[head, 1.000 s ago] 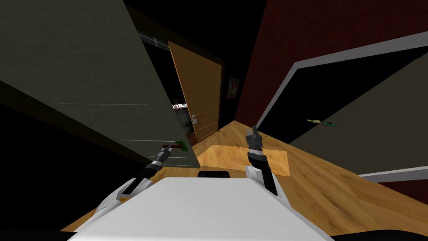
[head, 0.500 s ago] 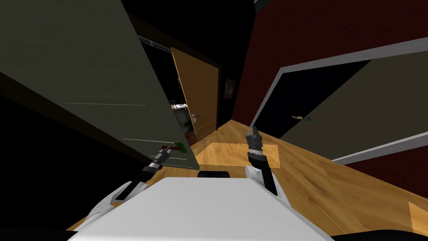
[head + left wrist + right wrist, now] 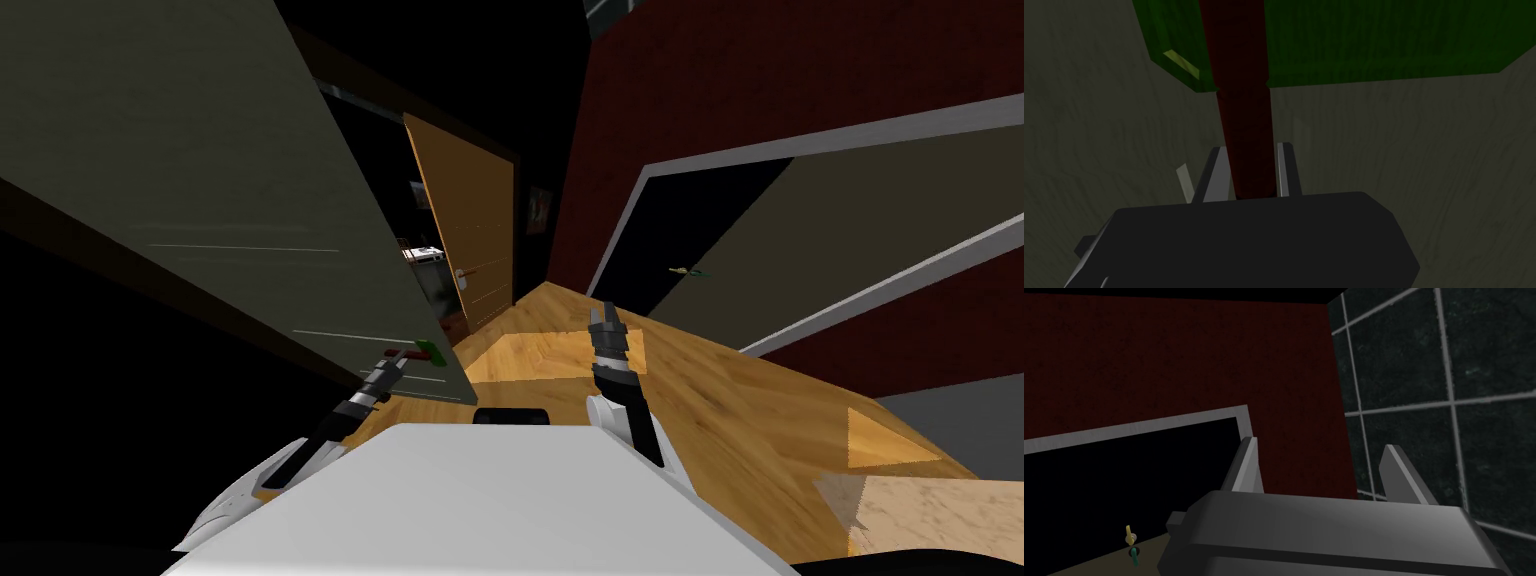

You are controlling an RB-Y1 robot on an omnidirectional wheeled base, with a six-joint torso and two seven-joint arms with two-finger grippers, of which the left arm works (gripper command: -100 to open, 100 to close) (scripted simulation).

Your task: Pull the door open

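Down on my left side, the left gripper (image 3: 1251, 150) was clamped tight on the handle (image 3: 1244, 120), a dark red lever on the grey-green door (image 3: 230, 180). Wrist cam showed it best: the lever ran straight down btw the two blades, both pressing its sides, w/ its tip right at the gripper body. Behind the lever sat a green plate (image 3: 1374, 40), flat against the door face. From the head cam the door took up most of the left side, handle low and close to its free edge, and that edge stood over the wood floor (image 3: 720, 400) just ahead of me. Black area (image 3: 120, 400) below and left of the door.

Right gripper (image 3: 604, 315) hung out front over the floor, well apart from the door, pointing fwd, blades spread wide w/ nothing btw them.

Further ahead a brown door (image 3: 480, 230) stood ajar. Off to the right, a second door (image 3: 880, 210) in a grey frame was set in the red wall (image 3: 760, 80), closed.
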